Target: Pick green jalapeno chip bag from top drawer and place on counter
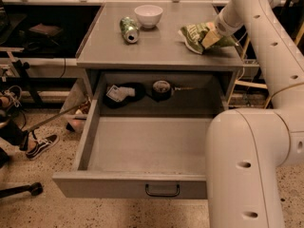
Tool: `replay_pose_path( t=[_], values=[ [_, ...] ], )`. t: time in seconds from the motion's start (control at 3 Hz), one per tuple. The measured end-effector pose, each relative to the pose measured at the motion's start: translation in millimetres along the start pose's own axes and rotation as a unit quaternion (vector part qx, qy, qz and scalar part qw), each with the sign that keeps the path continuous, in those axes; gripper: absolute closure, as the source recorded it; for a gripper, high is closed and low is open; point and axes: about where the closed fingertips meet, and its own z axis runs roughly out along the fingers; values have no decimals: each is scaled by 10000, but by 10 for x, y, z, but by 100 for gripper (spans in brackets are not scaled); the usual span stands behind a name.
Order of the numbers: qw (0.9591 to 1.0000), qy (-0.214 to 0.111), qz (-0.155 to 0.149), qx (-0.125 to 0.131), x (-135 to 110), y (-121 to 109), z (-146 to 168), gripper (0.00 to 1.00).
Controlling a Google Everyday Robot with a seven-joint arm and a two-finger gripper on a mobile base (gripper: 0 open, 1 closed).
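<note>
The green jalapeno chip bag (193,35) is crinkled, with white lettering, and sits low over the right side of the counter (156,49), touching it or nearly so. My gripper (209,38) reaches in from the right and is shut on the bag's middle. The top drawer (147,148) is pulled fully open below the counter, its dark loop handle (162,190) at the front centre. The drawer's front part is bare.
A green soda can (128,29) lies on its side on the counter next to a white bowl (148,15). A black pouch (122,93) and a round dark object (162,88) lie at the drawer's back. My white arm (247,165) fills the right. A person's shoe (40,145) is at left.
</note>
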Motion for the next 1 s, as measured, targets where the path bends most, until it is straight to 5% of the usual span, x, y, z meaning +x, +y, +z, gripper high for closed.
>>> replay_pose_path(
  t=[1.0],
  values=[
    [10000,8,1,-8,6,4,16,35]
  ],
)
